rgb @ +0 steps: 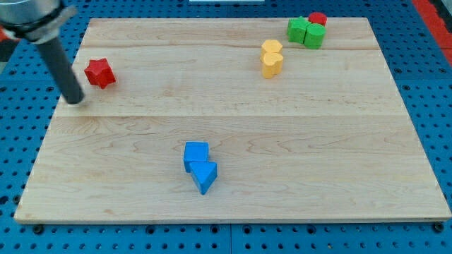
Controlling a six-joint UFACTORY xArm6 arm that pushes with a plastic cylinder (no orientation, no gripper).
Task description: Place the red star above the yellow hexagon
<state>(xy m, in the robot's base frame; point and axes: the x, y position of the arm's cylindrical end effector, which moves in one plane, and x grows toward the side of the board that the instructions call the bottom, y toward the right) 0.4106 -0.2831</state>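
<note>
The red star point(99, 73) lies near the board's left edge, toward the view's top. My tip point(75, 101) is moving low over the board just left of and below the star, a small gap apart. Two yellow blocks stand touching right of centre at the top: one point(271, 48) above, the other point(272, 64) below it. Which of them is the hexagon I cannot tell.
Two green blocks point(305, 32) and a red block point(318, 18) cluster at the top right. A blue cube point(196, 154) and a blue triangular block point(205, 176) touch each other low in the middle. The wooden board point(282, 155) lies on a blue pegboard.
</note>
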